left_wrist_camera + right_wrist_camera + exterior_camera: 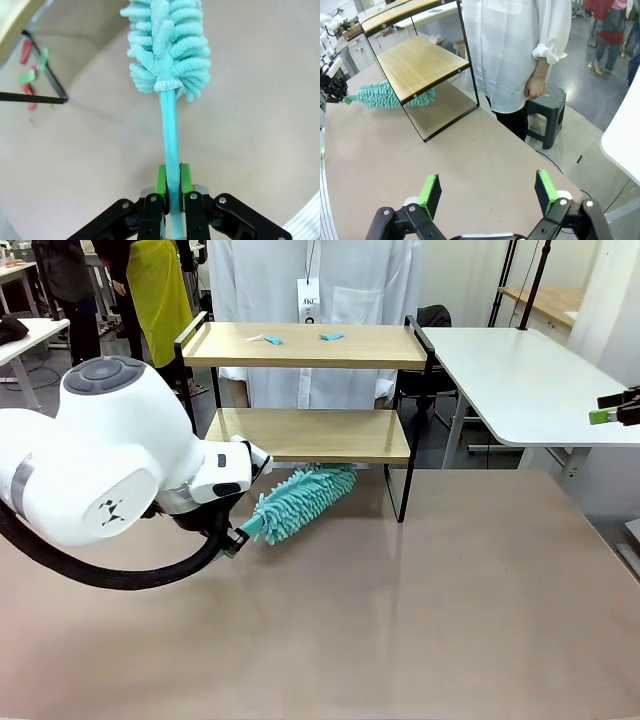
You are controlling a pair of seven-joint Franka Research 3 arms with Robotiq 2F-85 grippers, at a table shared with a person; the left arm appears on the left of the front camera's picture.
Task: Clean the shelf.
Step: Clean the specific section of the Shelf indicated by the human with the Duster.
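– Tan counter [420,640] runs wide and bare at the near side. A white table [520,380] adjoins it at the far right. A person [515,50] in a white coat stands behind, next to a dark stool [550,112]. Where is the shelf [310,345]?
– At the far middle of the counter: two wooden boards in a black frame. Small blue scraps [330,337] lie on the top board.
– State of the left claw [171,187]?
– Clenched on the thin handle of a teal duster [167,45], with green pads pressed to either side. The fluffy head sits low, partly under the lower board. Contact with the counter cannot be confirmed.
– And the right claw [487,192]?
– Released, pads spread wide, off to the right and well apart from the shelf.
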